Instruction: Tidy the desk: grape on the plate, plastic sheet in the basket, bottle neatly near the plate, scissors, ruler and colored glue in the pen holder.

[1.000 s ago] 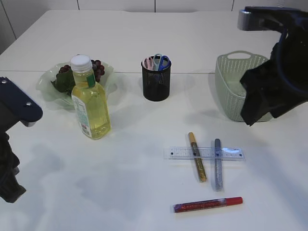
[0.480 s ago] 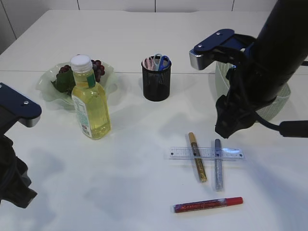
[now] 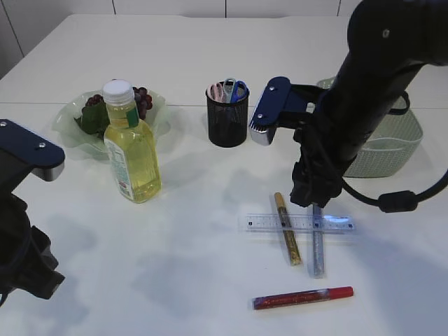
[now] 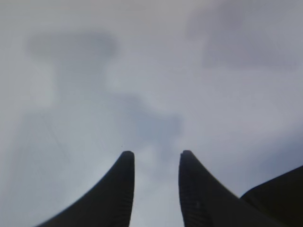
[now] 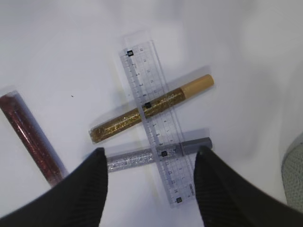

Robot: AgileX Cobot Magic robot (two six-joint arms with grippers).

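Nearest the camera, the left gripper hangs over bare white table at the lower left, its dark fingers a little apart with nothing between them. On the right side of the near table lies the red glue tube, alone and well apart from the others. Just beyond it the gold glue tube and the silver glue tube lie side by side, and the clear ruler rests across both of them. The right gripper hovers directly above this group with its jaws spread wide and holding nothing, the silver tube and the ruler's end showing between its fingers in the wrist view. Farther back on the left, the bottle of yellow liquid stands upright just in front of the green plate, which holds the dark grape bunch. The black mesh pen holder stands at mid-table with the scissors handles sticking up from it. The pale green basket sits at the far right, largely hidden behind the right arm; its contents cannot be made out.
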